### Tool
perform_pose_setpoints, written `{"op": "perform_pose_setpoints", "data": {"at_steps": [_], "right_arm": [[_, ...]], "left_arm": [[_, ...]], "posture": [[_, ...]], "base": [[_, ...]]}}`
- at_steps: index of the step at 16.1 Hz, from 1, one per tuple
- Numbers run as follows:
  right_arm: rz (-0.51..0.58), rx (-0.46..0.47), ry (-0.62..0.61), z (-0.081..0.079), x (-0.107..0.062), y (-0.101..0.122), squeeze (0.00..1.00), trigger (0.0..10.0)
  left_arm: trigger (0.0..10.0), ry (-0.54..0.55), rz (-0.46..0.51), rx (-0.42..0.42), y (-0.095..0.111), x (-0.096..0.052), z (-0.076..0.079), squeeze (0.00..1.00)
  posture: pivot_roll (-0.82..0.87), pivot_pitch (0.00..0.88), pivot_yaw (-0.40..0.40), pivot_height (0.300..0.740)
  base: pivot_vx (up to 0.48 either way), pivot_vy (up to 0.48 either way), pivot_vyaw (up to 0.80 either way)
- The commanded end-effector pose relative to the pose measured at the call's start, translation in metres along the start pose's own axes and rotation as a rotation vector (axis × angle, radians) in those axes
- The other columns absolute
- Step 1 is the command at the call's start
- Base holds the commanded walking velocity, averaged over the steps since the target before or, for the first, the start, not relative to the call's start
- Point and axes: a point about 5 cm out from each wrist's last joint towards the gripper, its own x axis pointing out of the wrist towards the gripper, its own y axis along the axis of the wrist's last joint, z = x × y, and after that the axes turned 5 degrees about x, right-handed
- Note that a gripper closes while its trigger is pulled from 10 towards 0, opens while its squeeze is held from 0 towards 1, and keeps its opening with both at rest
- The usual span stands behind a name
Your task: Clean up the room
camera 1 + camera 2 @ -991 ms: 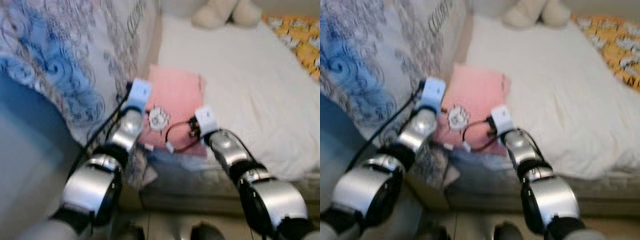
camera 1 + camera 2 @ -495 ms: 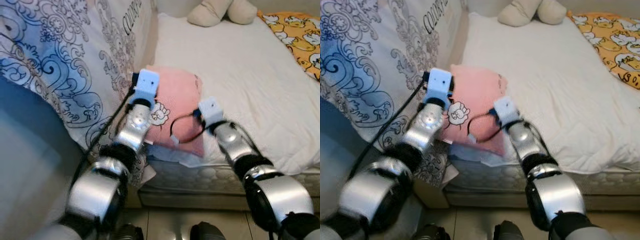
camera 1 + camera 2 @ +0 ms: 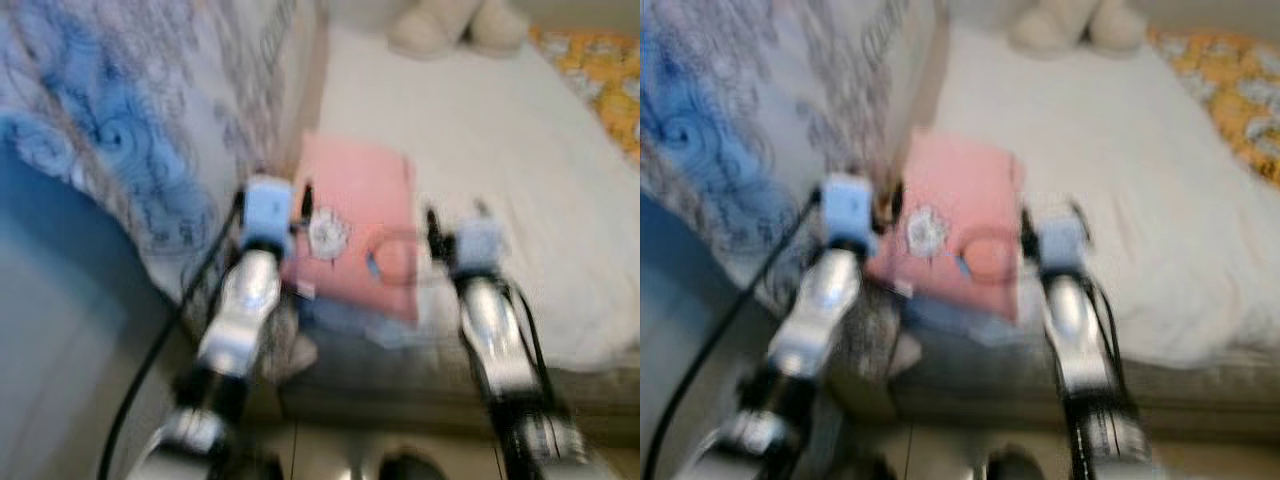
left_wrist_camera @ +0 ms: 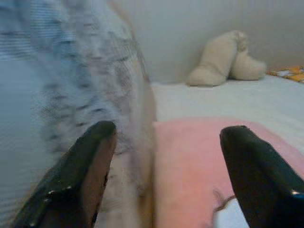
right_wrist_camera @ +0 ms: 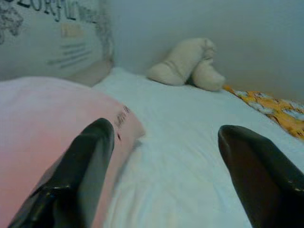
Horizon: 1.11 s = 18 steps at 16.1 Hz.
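Both arms are now stretched fwd over the bed edge, more than 0.5 s ago, when the elbows were bent and higher in the head views. The head views have gone blurry too, so the robot is prob. mid-step or leaning in.

L gripper (image 4: 161,175) has its fingers spread wide, nothing between them. It sits at the pillow's (image 3: 358,225) left edge, beside the patterned quilt (image 3: 130,120). R gripper (image 5: 166,180) is also spread wide and empty, at the pillow's right edge over the sheet (image 3: 500,130).

The pink pillow lies flat at the near left corner of the bed, against the quilt, with a small cartoon print facing up. It hasn't shifted on the bed.

Further back are a cream plush (image 3: 455,25) at the wall and a yellow blanket (image 3: 600,70) at the far right.

Judgement: the arms now bracket the pillow w/ claws open, so a two-handed pickup looks next. No contact yet.
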Motion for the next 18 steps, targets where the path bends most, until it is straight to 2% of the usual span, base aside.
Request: {"op": "perform_pose_setpoints", "data": {"at_steps": [1, 3, 4, 6, 7, 8, 9, 10, 11, 13, 14, 16, 18], "right_arm": [[0.03, 0.037, -0.042, 0.008, -0.006, 0.008, 1.0, 10.0], [-0.036, 0.061, -0.055, 0.019, -0.032, -0.007, 1.0, 10.0], [-0.127, 0.091, -0.088, 0.032, -0.053, -0.024, 1.0, 10.0], [-0.177, 0.097, -0.108, 0.038, -0.061, -0.031, 1.0, 10.0], [-0.2, 0.122, -0.109, 0.04, -0.064, -0.031, 1.0, 10.0], [-0.213, 0.14, -0.096, 0.038, -0.064, -0.031, 1.0, 10.0], [-0.226, 0.13, -0.059, 0.033, -0.064, -0.03, 1.0, 10.0], [-0.218, 0.118, -0.042, 0.031, -0.064, -0.028, 1.0, 10.0], [-0.217, 0.135, 0.001, 0.023, -0.059, -0.026, 0.0, 10.0], [-0.216, 0.145, 0.026, 0.018, -0.05, -0.025, 0.0, 10.0], [-0.214, 0.143, 0.06, 0.011, -0.042, -0.022, 0.0, 10.0], [-0.225, 0.137, 0.102, 0.004, -0.036, -0.019, 0.0, 10.0], [-0.232, 0.138, 0.12, 0.0, -0.033, -0.02, 0.0, 10.0]], "left_arm": [[10.0, 0.048, -0.019, 0.006, -0.004, -0.004, -0.014, 1.0], [10.0, 0.162, -0.168, -0.033, -0.034, -0.019, -0.041, 1.0], [10.0, 0.197, -0.234, 0.002, -0.051, -0.033, -0.054, 1.0], [10.0, 0.179, -0.258, 0.012, -0.056, -0.039, -0.054, 1.0], [10.0, 0.127, -0.288, -0.031, -0.063, -0.047, -0.047, 1.0], [10.0, 0.084, -0.312, -0.079, -0.07, -0.052, -0.042, 1.0], [10.0, 0.068, -0.323, -0.057, -0.072, -0.053, -0.04, 1.0], [10.0, 0.071, -0.332, -0.05, -0.074, -0.053, -0.04, 0.0], [10.0, 0.107, -0.368, -0.087, -0.078, -0.053, -0.038, 0.0], [10.0, 0.163, -0.431, -0.184, -0.085, -0.054, -0.035, 0.0], [10.0, 0.207, -0.482, -0.268, -0.091, -0.055, -0.031, 0.0], [10.0, 0.154, -0.408, -0.225, -0.08, -0.049, -0.022, 0.0], [10.0, 0.141, -0.345, -0.176, -0.069, -0.039, -0.026, 0.0]], "posture": [[-0.13, 0.0, 0.038, 0.714], [-0.15, 0.0, 0.042, 0.714], [-0.15, 0.0, 0.043, 0.714], [-0.15, 0.0, 0.047, 0.714], [-0.16, 0.0, 0.048, 0.714], [-0.16, 0.0, 0.045, 0.714], [-0.17, 0.0, 0.044, 0.714], [-0.17, 0.0, 0.044, 0.714], [-0.18, 0.0, 0.048, 0.714], [-0.19, 0.0, 0.047, 0.714], [-0.19, 0.0, 0.041, 0.714], [-0.18, 0.0, 0.033, 0.714], [-0.16, 0.0, 0.025, 0.714]], "base": [[0.0, 0.0, 0.0], [0.0, 0.0, 0.0], [0.0, 0.0, 0.0], [0.0, 0.0, 0.0], [0.0, 0.0, 0.0], [0.0, -0.472, 0.0], [0.0, -0.442, 0.0], [0.0, -0.442, 0.0], [0.0, -0.442, 0.0], [0.0, -0.442, 0.0], [0.0, -0.442, 0.0], [0.0, -0.442, 0.0], [0.0, -0.442, 0.0]]}}
